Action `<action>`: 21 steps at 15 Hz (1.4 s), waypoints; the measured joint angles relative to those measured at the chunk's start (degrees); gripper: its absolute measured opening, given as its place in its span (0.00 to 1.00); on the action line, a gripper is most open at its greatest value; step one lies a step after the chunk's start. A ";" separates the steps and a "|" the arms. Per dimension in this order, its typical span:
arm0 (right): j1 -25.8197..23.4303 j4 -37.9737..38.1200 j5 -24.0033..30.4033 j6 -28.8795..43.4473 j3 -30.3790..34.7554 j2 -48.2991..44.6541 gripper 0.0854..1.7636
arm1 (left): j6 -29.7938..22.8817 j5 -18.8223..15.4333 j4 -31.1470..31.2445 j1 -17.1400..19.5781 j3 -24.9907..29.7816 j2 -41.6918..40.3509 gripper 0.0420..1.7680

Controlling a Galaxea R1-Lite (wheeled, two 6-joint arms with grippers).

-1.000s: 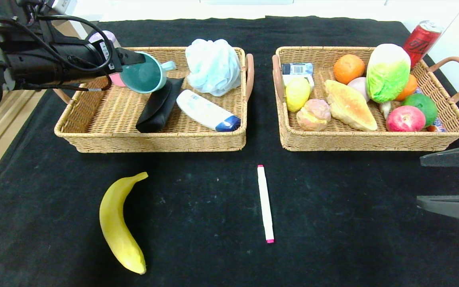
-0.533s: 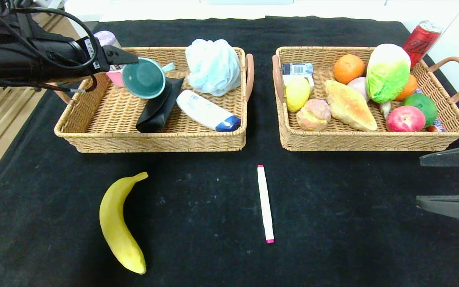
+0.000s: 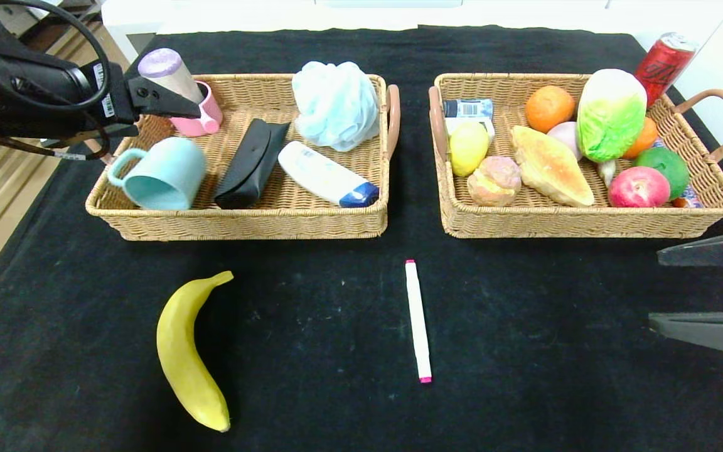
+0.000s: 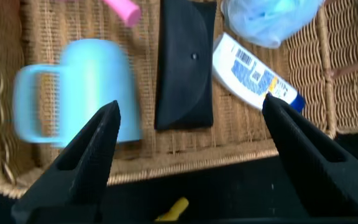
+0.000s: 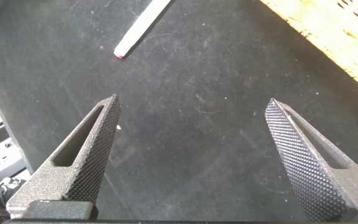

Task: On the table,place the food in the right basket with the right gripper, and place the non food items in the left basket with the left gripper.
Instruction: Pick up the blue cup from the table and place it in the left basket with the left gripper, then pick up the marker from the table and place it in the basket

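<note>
The pale teal mug [image 3: 160, 174] lies on its side in the front left corner of the left basket [image 3: 248, 226]; it also shows in the left wrist view as the mug [image 4: 79, 93]. My left gripper [image 3: 167, 119] hangs open above that basket's left end and holds nothing, its own view [image 4: 191, 106] looking down past the basket rim. The banana [image 3: 187, 351] and the white marker [image 3: 418, 320] lie on the black table. The orange [image 3: 548, 108] and cabbage [image 3: 610, 115] rest in the right basket [image 3: 587, 223]. My right gripper [image 3: 655, 289] stands open and empty at the right edge, over bare cloth [image 5: 191, 102].
The left basket also holds a pink mug [image 3: 201, 116], a blue bath puff [image 3: 335, 103], a black case [image 3: 251, 164] and a white tube [image 3: 327, 174]. Bread [image 3: 553, 166], an apple [image 3: 637, 187] and other foods fill the right basket. A red can [image 3: 664, 66] stands in its back right corner.
My left gripper opened and let go of the teal mug, which dropped onto its side in the left basket's front left corner. The left arm drew back to the left.
</note>
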 joint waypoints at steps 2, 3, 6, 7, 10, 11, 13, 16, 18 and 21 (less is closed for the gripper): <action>0.07 0.00 -0.11 0.02 0.00 0.00 0.97 | 0.00 0.13 4.61 -1.30 -0.11 -1.10 0.95; 0.07 -0.33 -0.16 0.05 0.02 0.02 0.97 | -0.06 0.27 6.69 -2.22 -0.20 -1.54 0.95; 0.09 -1.71 -0.73 0.16 0.40 0.06 0.97 | -0.26 2.30 11.85 -6.34 -0.26 -2.49 0.96; 0.09 -1.85 -1.32 0.16 0.49 0.06 0.97 | -0.26 4.35 12.81 -8.17 -0.30 -2.65 0.96; 0.09 -2.34 -1.76 0.17 0.74 0.09 0.97 | -1.57 10.61 15.17 -15.14 -0.20 -2.71 0.96; 0.09 -2.40 -1.76 0.16 0.77 0.09 0.97 | -2.90 12.20 15.63 -17.87 -0.05 -2.62 0.96; 0.07 -2.38 -1.73 0.17 0.82 0.09 0.97 | -5.62 15.27 15.96 -22.72 0.13 -2.04 0.96; 0.00 -2.46 -1.71 0.16 0.77 0.09 0.97 | -8.94 20.68 16.01 -28.81 0.20 0.09 0.96; 0.00 -2.49 -1.69 0.16 0.73 0.06 0.97 | -11.41 22.36 15.98 -31.90 0.20 2.05 0.96; 0.00 -2.46 -1.71 0.16 0.73 0.00 0.97 | -14.47 25.31 15.96 -36.32 -0.16 5.71 0.97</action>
